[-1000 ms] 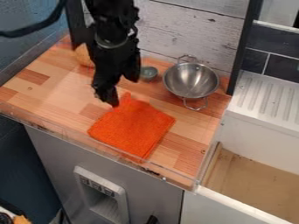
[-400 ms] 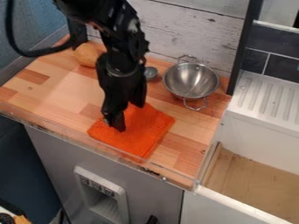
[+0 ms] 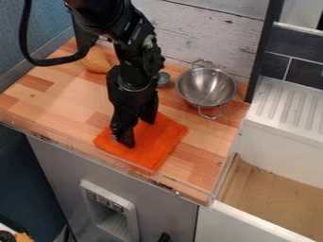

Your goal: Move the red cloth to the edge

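Left of centre in the frame, I find my claw (image 3: 139, 132) low over the cloth (image 3: 163, 137), at the foot of the arm (image 3: 131, 78), which enters from the top edge. Its two fingers stand apart, with orange visible between them; one tip is over the left part of the cloth, the other nearer its top corner. I note nothing gripped between them; whether either tip touches the cloth, I cannot tell.

The cloth lies flat on the wooden counter (image 3: 69, 106), its lower corner close to the clear strip (image 3: 116, 163) along the counter's front. Right of centre, higher up, I record a metal bowl (image 3: 207, 89) with two handles, upright. Just left of it is a small grey cup (image 3: 163, 79). At upper left, behind the arm, sits a rounded tan item (image 3: 96, 61). A basin (image 3: 271, 198) occupies the lower right.
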Motion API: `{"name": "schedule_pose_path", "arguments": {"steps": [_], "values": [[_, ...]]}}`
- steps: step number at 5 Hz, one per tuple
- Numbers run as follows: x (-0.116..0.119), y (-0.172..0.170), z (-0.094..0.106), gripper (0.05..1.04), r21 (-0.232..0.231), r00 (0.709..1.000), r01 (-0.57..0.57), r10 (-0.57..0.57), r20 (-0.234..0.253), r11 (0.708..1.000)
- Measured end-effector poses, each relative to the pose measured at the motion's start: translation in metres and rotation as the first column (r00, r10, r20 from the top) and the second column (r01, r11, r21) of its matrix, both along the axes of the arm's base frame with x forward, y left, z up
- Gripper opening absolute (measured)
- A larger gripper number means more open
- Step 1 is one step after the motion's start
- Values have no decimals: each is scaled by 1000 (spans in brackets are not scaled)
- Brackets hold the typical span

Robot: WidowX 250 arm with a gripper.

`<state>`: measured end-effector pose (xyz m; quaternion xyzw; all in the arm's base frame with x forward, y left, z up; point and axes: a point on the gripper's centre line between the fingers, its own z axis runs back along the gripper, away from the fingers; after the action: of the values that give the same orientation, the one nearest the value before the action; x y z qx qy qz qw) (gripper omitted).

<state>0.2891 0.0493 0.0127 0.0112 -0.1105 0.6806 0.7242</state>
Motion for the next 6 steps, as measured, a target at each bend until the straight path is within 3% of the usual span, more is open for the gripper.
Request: {"name": "schedule_pose_path", "arguments": {"steps": [3,6], "values": [[3,74,-4,1000,56,981,-193,194,-24,980],[17,145,-4,1000,167,946,-317,323,-6,934]]}}
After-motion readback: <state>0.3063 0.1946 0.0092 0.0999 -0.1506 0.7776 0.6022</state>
